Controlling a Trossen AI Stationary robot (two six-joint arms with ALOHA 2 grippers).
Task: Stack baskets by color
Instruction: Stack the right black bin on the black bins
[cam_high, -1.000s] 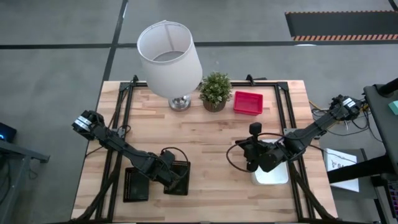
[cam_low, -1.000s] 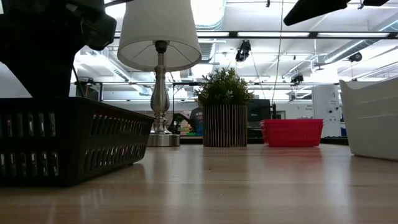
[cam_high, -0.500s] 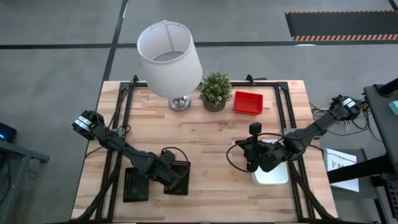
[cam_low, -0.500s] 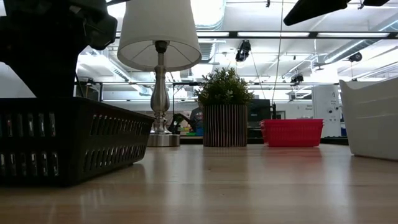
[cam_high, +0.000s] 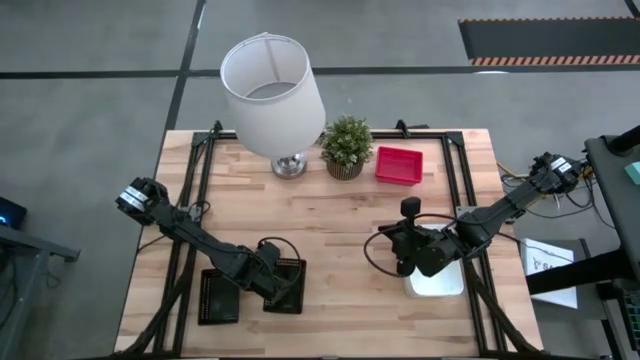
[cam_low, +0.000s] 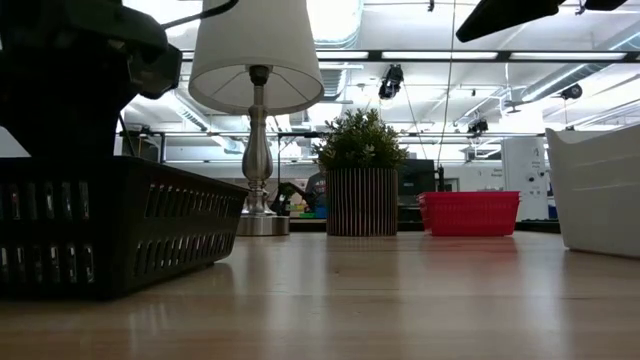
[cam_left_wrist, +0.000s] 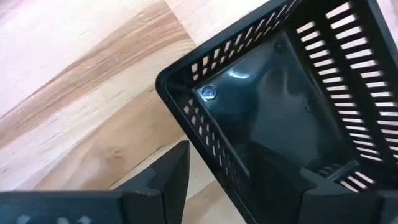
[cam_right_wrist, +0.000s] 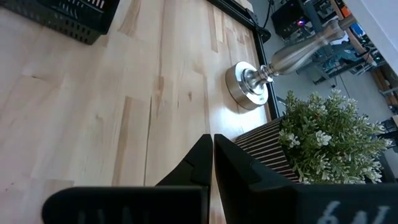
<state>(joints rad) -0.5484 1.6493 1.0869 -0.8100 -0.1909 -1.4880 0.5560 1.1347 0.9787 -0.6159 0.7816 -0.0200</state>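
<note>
Jaws of the left gripper (cam_left_wrist: 214, 177) stand spread astride the near wall of the black perforated plastic basket (cam_left_wrist: 292, 106), while the right gripper (cam_right_wrist: 212, 163) waits pinched closed, well apart across the counter (cam_high: 340, 215).

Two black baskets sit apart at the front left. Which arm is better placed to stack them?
The left arm. Its tool is open, straddling the wall of one black basket, beside the other black basket. The right tool is shut, near the white basket.
</note>
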